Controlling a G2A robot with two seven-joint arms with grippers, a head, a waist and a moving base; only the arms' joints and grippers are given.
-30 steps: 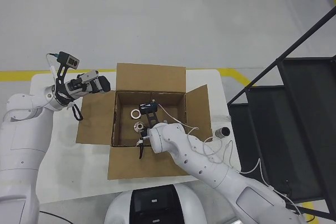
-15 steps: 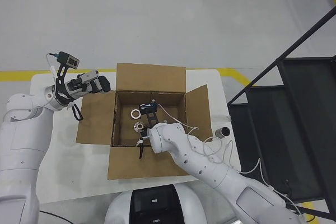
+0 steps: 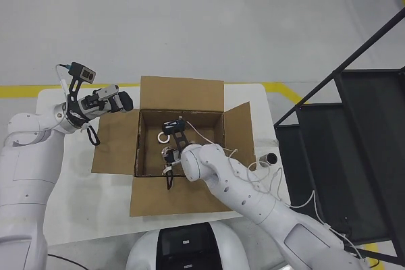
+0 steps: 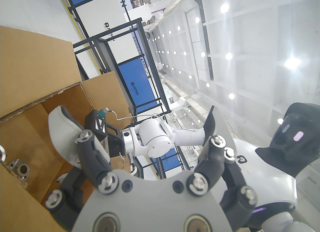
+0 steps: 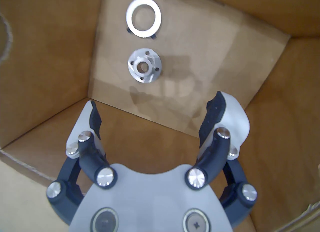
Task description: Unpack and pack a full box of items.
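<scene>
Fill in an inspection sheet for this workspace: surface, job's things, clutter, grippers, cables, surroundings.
Surface: white table carrying an open cardboard box.
Job's things: flat ring and flanged hub lie apart on the box floor.
Clutter: small cylinder on the table outside the box.
Grippers: left gripper open, empty, outside the box walls; right gripper open, empty, pointing down into the box.
Cables: white cable loops from the right wrist.
Surroundings: dark metal steps, yellow floor line.
</scene>
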